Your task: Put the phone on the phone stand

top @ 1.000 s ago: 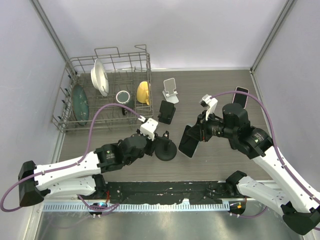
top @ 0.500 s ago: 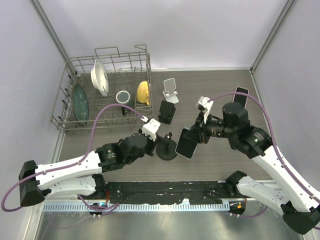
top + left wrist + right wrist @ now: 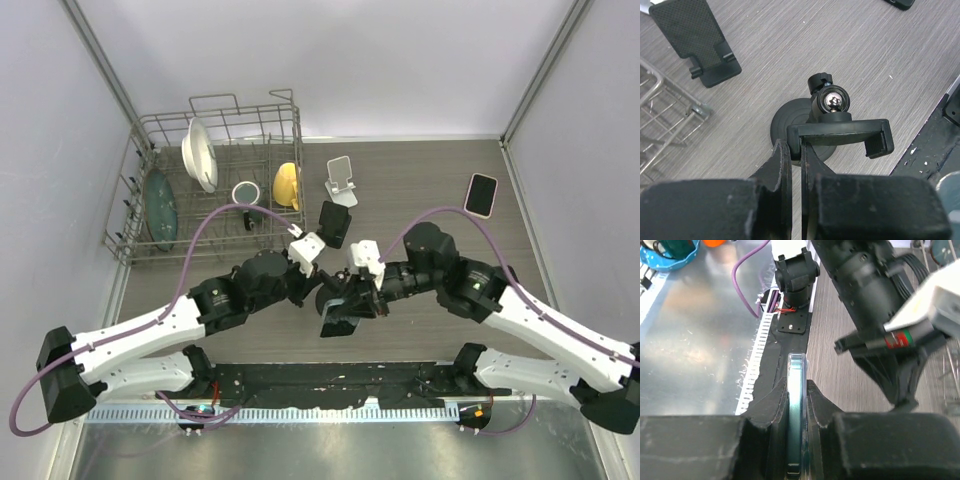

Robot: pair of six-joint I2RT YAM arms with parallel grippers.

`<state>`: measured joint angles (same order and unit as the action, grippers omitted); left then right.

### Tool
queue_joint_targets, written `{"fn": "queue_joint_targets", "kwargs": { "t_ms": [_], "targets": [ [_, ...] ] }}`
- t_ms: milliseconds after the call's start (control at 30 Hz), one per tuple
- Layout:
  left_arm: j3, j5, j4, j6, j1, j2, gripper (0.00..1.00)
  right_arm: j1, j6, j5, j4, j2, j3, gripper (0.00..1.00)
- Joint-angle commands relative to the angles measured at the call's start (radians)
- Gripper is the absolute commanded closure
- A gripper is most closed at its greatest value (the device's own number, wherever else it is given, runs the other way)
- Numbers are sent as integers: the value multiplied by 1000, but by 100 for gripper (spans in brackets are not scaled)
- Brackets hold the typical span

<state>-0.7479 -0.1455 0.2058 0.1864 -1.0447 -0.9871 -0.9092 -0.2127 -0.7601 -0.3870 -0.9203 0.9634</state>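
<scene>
- The left claw (image 3: 795,150) is pinched tight on the clamp bar of the black phone stand (image 3: 840,132), whose round base sits on the grey table (image 3: 790,40).
- The right claw (image 3: 796,392) grips the phone (image 3: 795,430) edge-up, off the table, just beside the stand.

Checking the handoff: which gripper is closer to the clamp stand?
Left. The left gripper is shut on the cradle edge of the clamp stand, touching it. The right gripper holds the phone close by the stand, but has no grip on it.
</scene>
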Motion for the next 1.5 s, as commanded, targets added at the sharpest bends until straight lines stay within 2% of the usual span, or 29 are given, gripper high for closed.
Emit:
{"fn": "queue_joint_targets", "kwargs": {
  "t_ms": [0,233,467,633,767,1333,1467],
  "targets": [
    [-53,106,26,-47,8,-36,100,-42,-130,-27,189,-122,55,99],
    [-86,205,98,-100,31,-45,100,-46,-304,-16,143,-250,138,99],
    [-108,293,110,-119,54,-70,100,-46,-424,36,77,-265,167,99],
    [-140,345,144,-130,64,-99,100,-43,-442,-33,106,-287,169,99],
    [-131,375,145,-146,66,-70,100,-25,-473,18,88,-296,159,99],
    [-123,408,142,-150,66,-58,100,35,-459,39,59,-250,113,99],
    [-123,419,141,-153,66,-67,100,61,-461,-47,62,-284,121,99]
  ]
}}
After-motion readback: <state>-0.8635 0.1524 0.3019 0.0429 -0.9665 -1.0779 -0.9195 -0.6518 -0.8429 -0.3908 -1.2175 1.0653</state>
